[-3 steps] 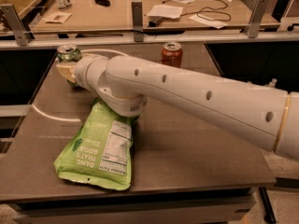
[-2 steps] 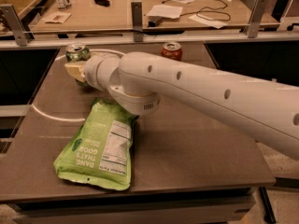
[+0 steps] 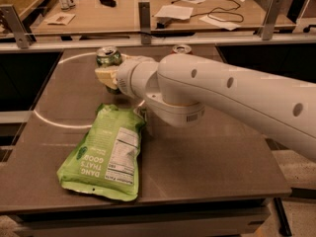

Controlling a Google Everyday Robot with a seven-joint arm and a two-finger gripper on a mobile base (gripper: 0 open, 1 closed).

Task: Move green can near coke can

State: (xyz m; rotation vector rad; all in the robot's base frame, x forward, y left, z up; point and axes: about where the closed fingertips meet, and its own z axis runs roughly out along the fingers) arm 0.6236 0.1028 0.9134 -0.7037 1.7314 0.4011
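Claw state: my gripper [image 3: 111,76] sits upper left of centre and looks clamped on the green can [image 3: 108,57], one cream pad across the can's lower body.
Green can: upright, silver top showing above the pad, at the far side of the table [image 3: 222,157].
Coke can: upper centre, only its top [image 3: 181,49] peeks over my arm, to the right of the green can and apart from it.
Handling: I judge it light and stiff, but thin-walled and slick, so it would dent under a hard squeeze.
Hold: mid-body across the round sides and kept upright is what I want.
Obstacle: the snack bag [image 3: 106,154] lies lower left, out of the path.
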